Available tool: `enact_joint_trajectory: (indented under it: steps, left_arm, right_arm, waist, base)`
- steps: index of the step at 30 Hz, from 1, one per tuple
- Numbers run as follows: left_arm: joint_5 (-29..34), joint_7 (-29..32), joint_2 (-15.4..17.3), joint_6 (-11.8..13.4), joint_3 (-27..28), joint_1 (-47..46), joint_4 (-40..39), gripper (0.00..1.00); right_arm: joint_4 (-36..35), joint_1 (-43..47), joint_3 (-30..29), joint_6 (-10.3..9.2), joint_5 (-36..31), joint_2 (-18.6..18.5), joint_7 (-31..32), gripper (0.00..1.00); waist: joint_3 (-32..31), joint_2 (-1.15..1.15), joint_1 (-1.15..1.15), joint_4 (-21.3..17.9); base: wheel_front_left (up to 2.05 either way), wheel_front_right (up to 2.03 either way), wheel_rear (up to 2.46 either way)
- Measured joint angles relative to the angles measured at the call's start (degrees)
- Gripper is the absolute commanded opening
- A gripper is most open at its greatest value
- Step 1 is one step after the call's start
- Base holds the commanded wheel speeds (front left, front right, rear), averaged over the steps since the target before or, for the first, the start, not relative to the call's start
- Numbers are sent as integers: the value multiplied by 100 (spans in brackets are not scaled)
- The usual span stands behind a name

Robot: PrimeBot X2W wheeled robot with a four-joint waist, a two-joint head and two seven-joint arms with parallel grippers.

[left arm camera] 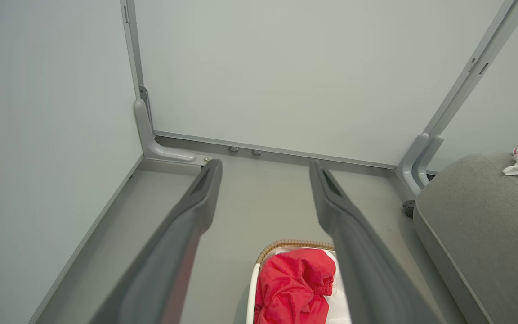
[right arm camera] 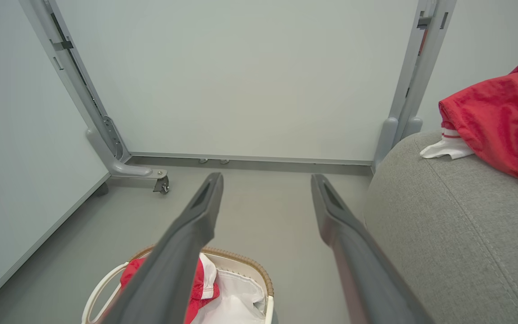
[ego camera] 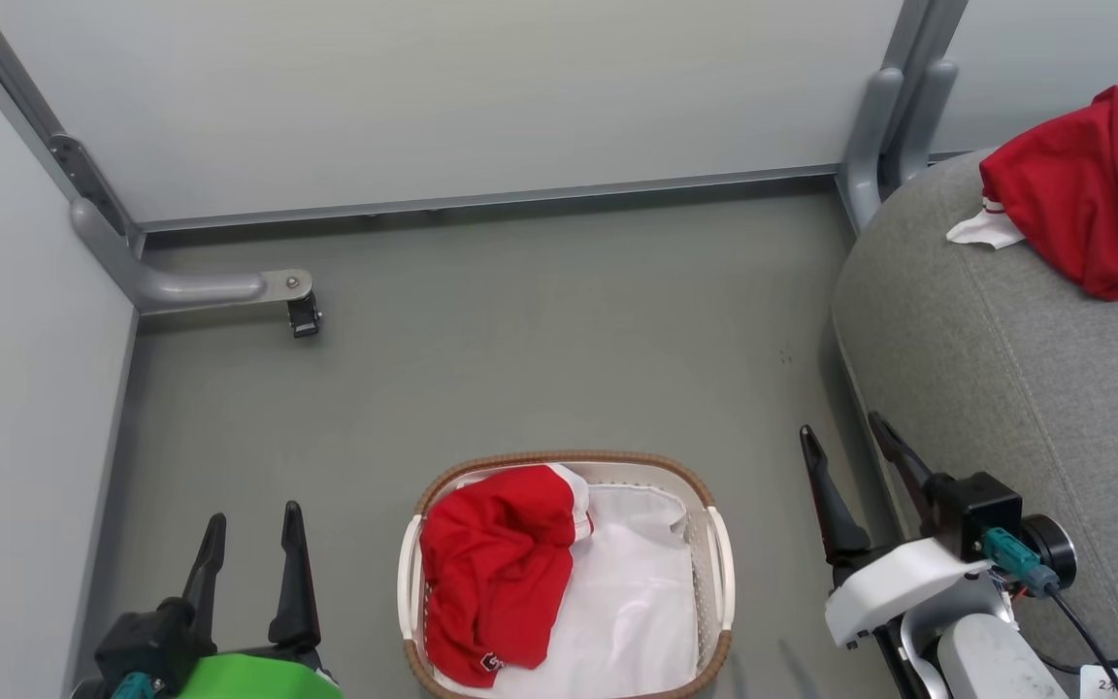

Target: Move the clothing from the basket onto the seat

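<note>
A red garment [ego camera: 496, 573] lies crumpled in the left half of the white basket [ego camera: 719, 568], on its white liner [ego camera: 637, 602]. The same garment [left arm camera: 292, 288] [right arm camera: 200, 281] shows low in both wrist views. A second red garment [ego camera: 1088, 184] [right arm camera: 502, 119] with white trim rests on the grey seat [ego camera: 996, 359] at the right. My left gripper [ego camera: 250, 519] [left arm camera: 265, 168] stands open and empty left of the basket. My right gripper [ego camera: 845, 435] [right arm camera: 266, 180] stands open and empty between basket and seat.
Pale partition walls close the space at the back and left. A grey frame foot with a caster [ego camera: 302, 313] juts onto the floor at the back left. A frame post [ego camera: 894, 116] stands at the seat's back corner. Grey floor [ego camera: 559, 340] stretches beyond the basket.
</note>
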Motion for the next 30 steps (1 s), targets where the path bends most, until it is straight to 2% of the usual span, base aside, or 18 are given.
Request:
enact_joint_trajectory:
  steps: [21,30]
  left_arm:
    - [1,0,-2,2,-102,13,47,100]
    - [169,0,-2,-11,-214,-149,104,100]
  right_arm:
    - [112,7,90,0,41,-1,0,100]
    - [43,-35,37,0,-4,0,0,100]
  waist:
    - [-75,0,0,-29]
    - [76,0,0,-47]
  base:
    - [0,0,0]
    - [0,0,0]
